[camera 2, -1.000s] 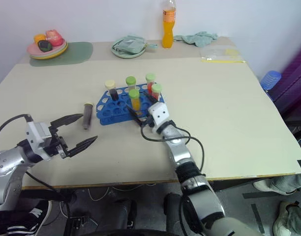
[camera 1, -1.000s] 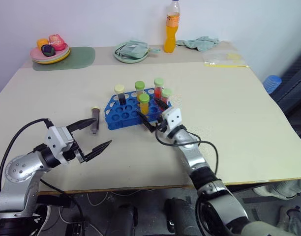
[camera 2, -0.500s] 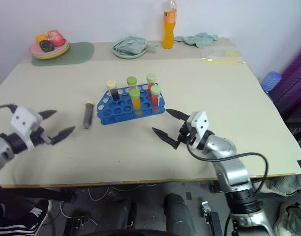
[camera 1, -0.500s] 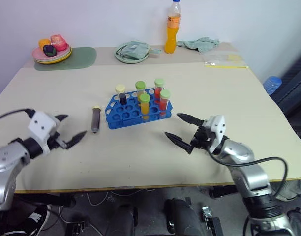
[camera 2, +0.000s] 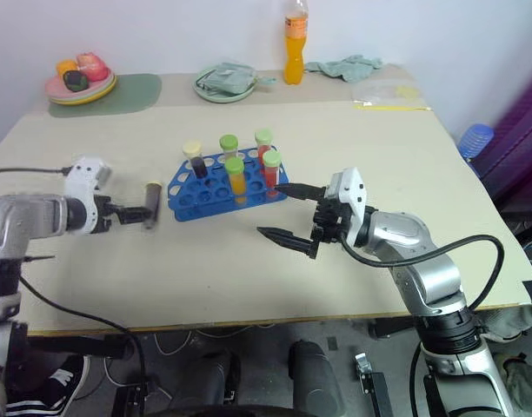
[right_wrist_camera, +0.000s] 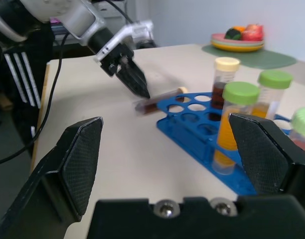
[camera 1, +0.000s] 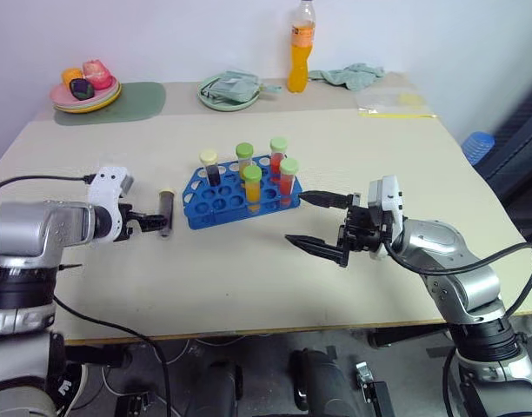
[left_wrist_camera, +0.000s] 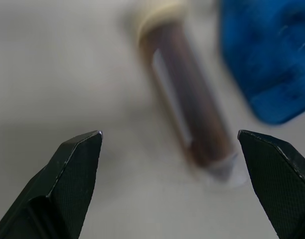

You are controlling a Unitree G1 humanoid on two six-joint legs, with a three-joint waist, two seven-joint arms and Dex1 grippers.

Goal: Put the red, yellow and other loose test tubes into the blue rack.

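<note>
Head pair: two side-by-side eyes, high, facing forward and down over the whole tabletop [camera 1: 379, 156]. Left wrist: close above a lying tube [left_wrist_camera: 190, 119], blue rack [left_wrist_camera: 272, 55] at the edge. Right wrist: low, level, facing across the rack [right_wrist_camera: 202, 124] toward the left pincer [right_wrist_camera: 135, 79]. All share rack and tube.

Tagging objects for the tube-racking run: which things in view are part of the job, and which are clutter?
Job:
- blue rack
- five capped tubes standing in it
- loose dark tube lying left of the rack
- left tool, open at that tube

Clutter:
- orange drink bottle
- plate of fruit on green mat
- two crumpled cloths
</note>
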